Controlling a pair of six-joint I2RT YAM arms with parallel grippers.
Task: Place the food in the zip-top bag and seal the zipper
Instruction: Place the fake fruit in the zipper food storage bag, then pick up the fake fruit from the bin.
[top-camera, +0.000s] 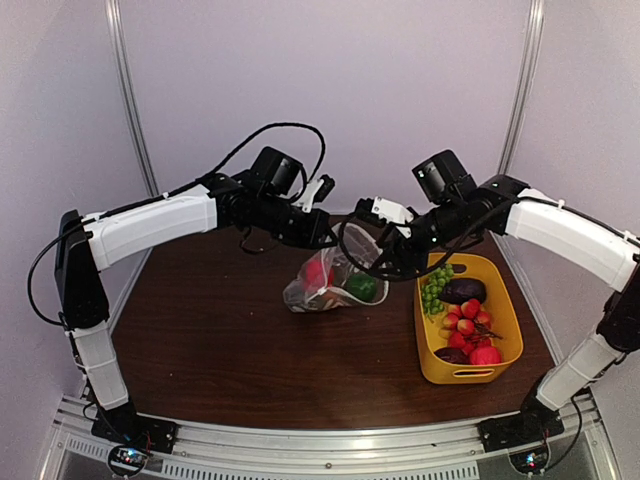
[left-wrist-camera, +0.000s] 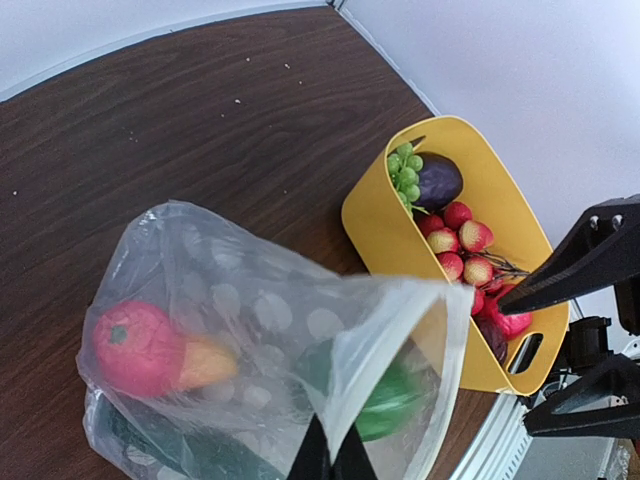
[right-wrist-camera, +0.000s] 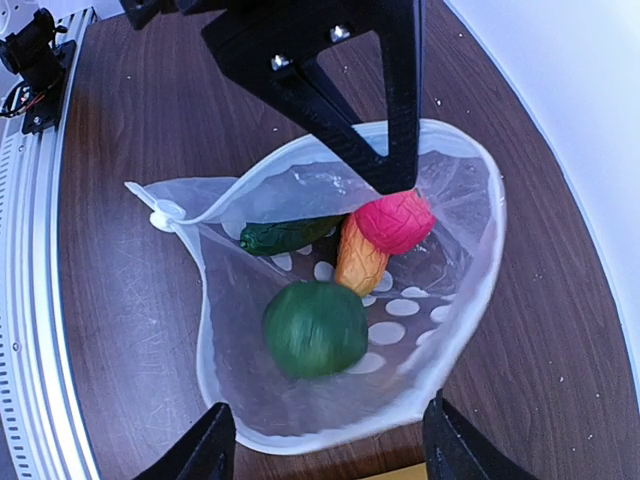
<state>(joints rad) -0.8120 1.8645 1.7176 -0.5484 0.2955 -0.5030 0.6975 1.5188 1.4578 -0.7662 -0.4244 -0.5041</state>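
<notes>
Step in hand: filling, by my reading. The bag (right-wrist-camera: 420, 330) is only part loaded and plenty of food waits in the tub (top-camera: 440, 350).
Left gripper (left-wrist-camera: 332, 455): pinched tight on the far rim of the bag, holding the mouth up and wide.
Right gripper (right-wrist-camera: 330, 442): spread wide over the bag mouth with nothing between its fingers.
Bag: mid-table, just left of the tub, its bottom on the wood and its mouth facing up.
Inside the bag: a pink piece (right-wrist-camera: 395, 220), an orange piece (right-wrist-camera: 360, 262), a cucumber (right-wrist-camera: 285, 235) and a round green piece (right-wrist-camera: 313, 328), which looks blurred.
In the tub: grapes (top-camera: 434, 287), an eggplant (top-camera: 463, 290) and red pieces (top-camera: 470, 325).
Zipper (right-wrist-camera: 203, 300): unsealed along the whole mouth.
Next move: probably the right gripper goes right to the tub for another piece, while the left keeps the rim lifted. The floppy plastic could sag shut if it slackens.
Surface: a dark wooden table (top-camera: 220, 340) with a metal rail (top-camera: 320, 450) along its near edge.
Room: pale plain walls (top-camera: 400, 80) close in on the left, right and far sides.
</notes>
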